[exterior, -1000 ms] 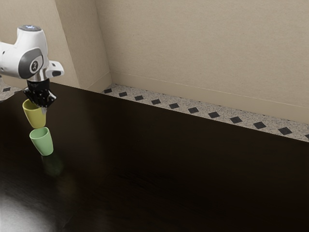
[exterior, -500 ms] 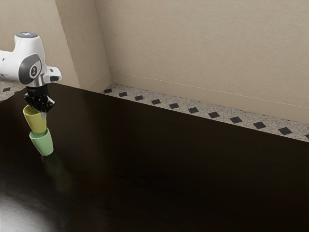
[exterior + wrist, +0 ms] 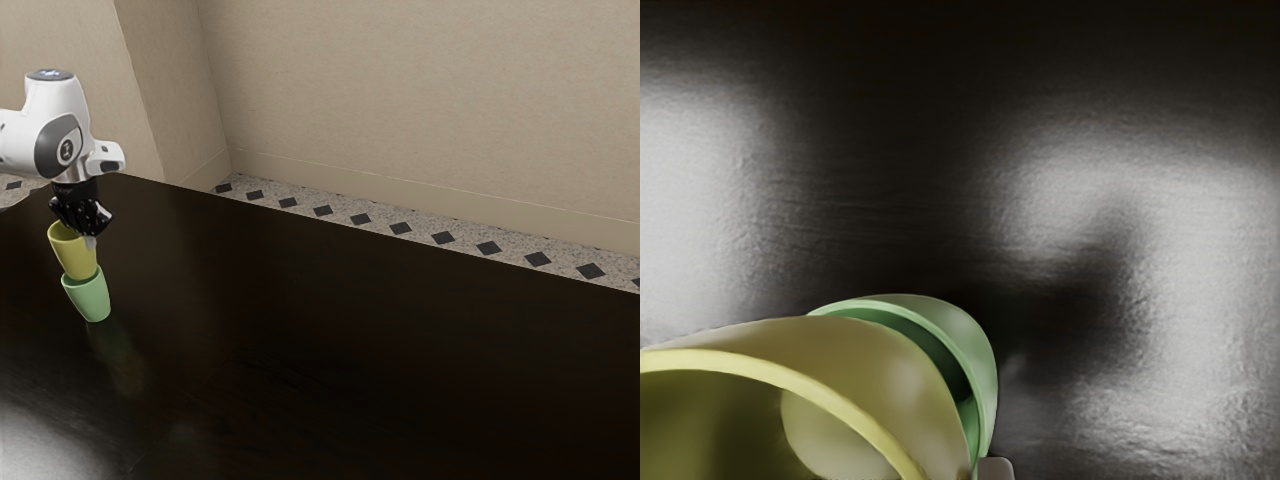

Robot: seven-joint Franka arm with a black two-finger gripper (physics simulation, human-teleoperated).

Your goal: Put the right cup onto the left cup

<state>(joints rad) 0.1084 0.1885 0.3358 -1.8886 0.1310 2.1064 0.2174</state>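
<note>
My gripper is at the rim of the yellow cup, shut on its wall. That cup hangs nearly upright, its bottom down inside the mouth of the green cup, which stands on the table. The green cup hides the yellow cup's base, so I cannot tell how deep it sits. In the wrist view the yellow cup lies across the green cup's opening, leaving a crescent of the green cup visible. A fingertip shows just outside the yellow wall.
The dark glossy table stretches toward the exterior view's right. Its far edge runs alongside a tiled floor and a beige wall.
My hand has come down with the yellow cup, whose bottom went from above the green cup's rim to inside its mouth. The green cup has stayed put.
</note>
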